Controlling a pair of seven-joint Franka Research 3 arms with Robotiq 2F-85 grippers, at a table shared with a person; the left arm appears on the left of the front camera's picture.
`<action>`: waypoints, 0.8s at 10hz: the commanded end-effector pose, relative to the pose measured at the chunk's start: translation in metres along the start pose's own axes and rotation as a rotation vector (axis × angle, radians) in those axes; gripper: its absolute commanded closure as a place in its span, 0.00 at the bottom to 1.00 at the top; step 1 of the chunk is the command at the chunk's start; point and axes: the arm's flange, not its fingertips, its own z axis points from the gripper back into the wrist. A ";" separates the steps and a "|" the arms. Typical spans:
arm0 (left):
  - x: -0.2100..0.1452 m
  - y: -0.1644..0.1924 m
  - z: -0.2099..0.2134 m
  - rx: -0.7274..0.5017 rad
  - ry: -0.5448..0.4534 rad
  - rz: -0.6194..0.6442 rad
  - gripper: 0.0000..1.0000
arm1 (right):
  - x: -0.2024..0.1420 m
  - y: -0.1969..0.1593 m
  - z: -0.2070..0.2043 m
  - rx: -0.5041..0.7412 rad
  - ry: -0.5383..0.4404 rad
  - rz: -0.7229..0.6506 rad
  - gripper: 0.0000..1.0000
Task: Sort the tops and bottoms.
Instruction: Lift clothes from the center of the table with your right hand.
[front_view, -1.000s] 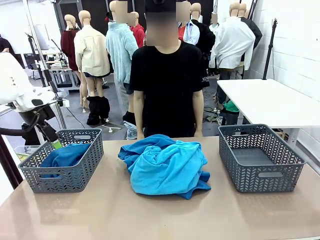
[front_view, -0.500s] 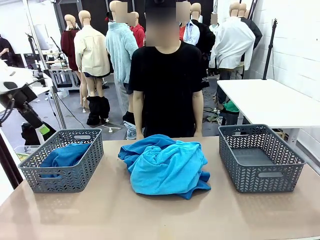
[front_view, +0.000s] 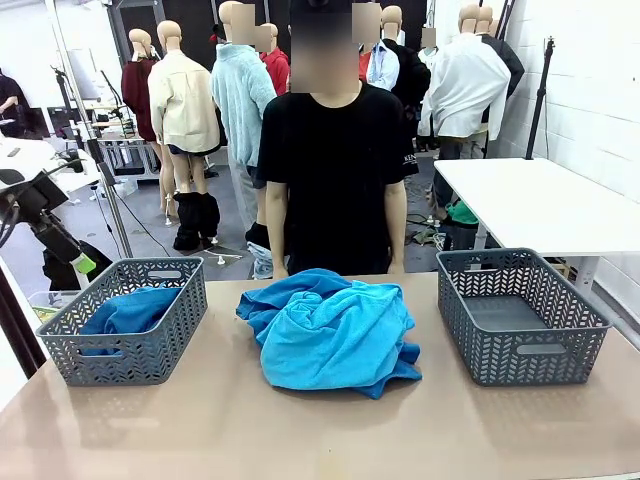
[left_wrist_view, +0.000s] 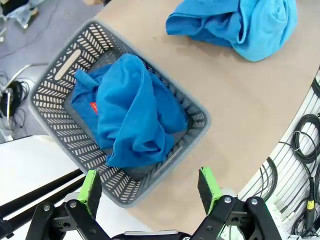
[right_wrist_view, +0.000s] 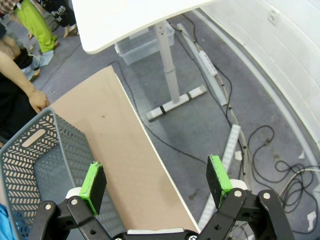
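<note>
A heap of blue tops (front_view: 330, 330), turquoise over royal blue, lies in the middle of the table; the same heap (left_wrist_view: 240, 25) shows in the left wrist view. Another blue top (left_wrist_view: 132, 117) with a small red tag (left_wrist_view: 93, 105) lies in the left grey basket (front_view: 150, 345). My left gripper (left_wrist_view: 150, 184) hangs open high above that basket's near corner, holding nothing. My right gripper (right_wrist_view: 156, 178) is open and empty above the table's right edge, beside the right grey basket (right_wrist_view: 30, 165). Any bottoms are hidden.
A person in a black shirt (front_view: 335, 170) stands at the far side, with one hand (right_wrist_view: 37, 100) near the table edge. The right basket (front_view: 520, 315) holds nothing. A white table (front_view: 550, 200) stands behind on the right. Cables (right_wrist_view: 260, 145) lie on the floor.
My left arm has risen higher above the left basket; its gripper still shows at the picture's left edge. The garments and baskets have not moved.
</note>
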 end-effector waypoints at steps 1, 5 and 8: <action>0.001 0.001 0.004 0.014 0.005 0.007 0.00 | -0.001 -0.001 0.000 0.005 0.006 -0.008 0.00; 0.000 0.001 0.002 0.004 -0.003 -0.001 0.00 | 0.000 0.000 0.000 0.000 0.000 0.000 0.00; -0.036 0.033 0.073 0.188 -0.198 0.062 0.00 | 0.050 0.119 0.054 0.233 -0.209 0.306 0.00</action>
